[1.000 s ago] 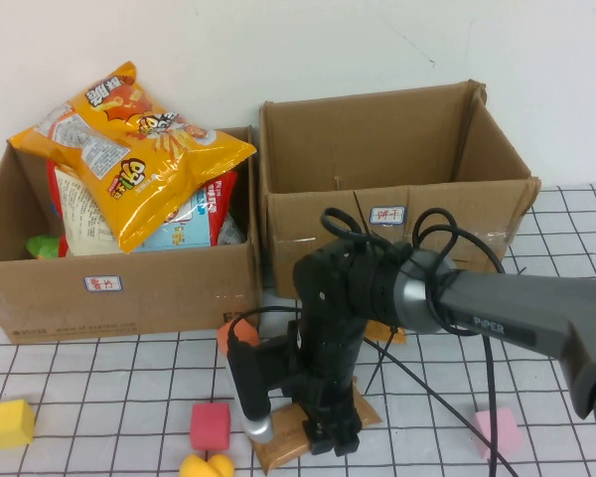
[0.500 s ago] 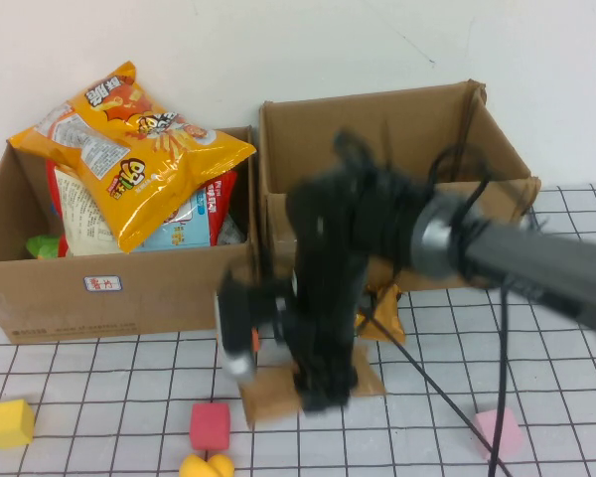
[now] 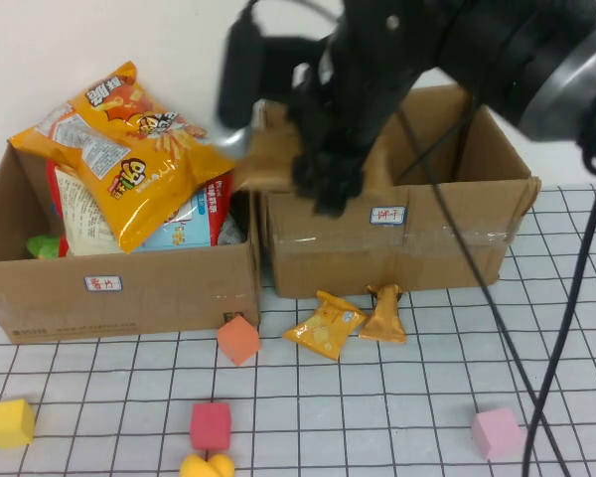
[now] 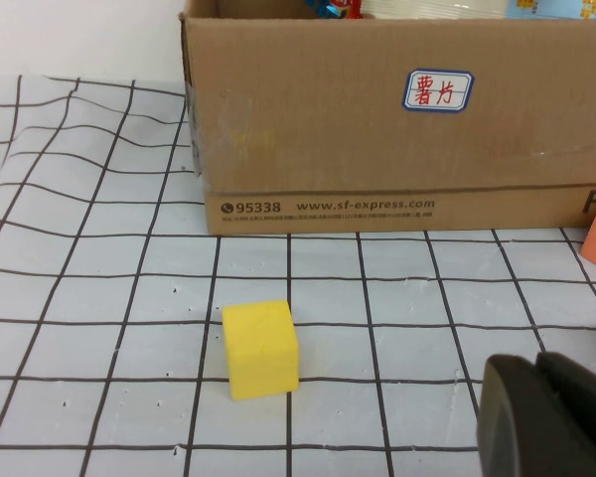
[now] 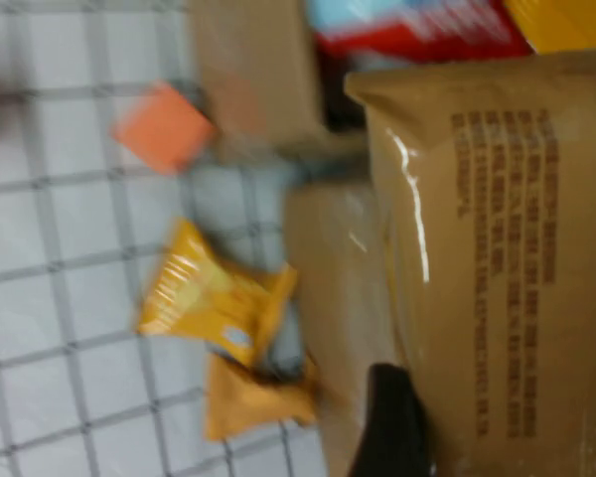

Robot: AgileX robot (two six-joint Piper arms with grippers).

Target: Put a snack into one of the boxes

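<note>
We see big brown snack bag [image 5: 482, 268] up close. Two small yellow packets [image 5: 211, 298] on grid floor, orange block [image 5: 165, 127] nearby, maybe blurry.

Tan flat snack packet [image 3: 268, 159] clamped in right end effector [image 3: 323, 184], aloft above front wall of right cardboard box [image 3: 477, 253]. Left cardboard box [image 3: 129, 283] stuffed with chip bags.

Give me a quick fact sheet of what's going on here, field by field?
Right gripper: raised above the boxes, shut on brown packet
Left gripper: well above the table, facing a yellow cube
Left box: full of snack bags
Right box: nothing visible inside
On table: two small packets, foam cubes
</note>
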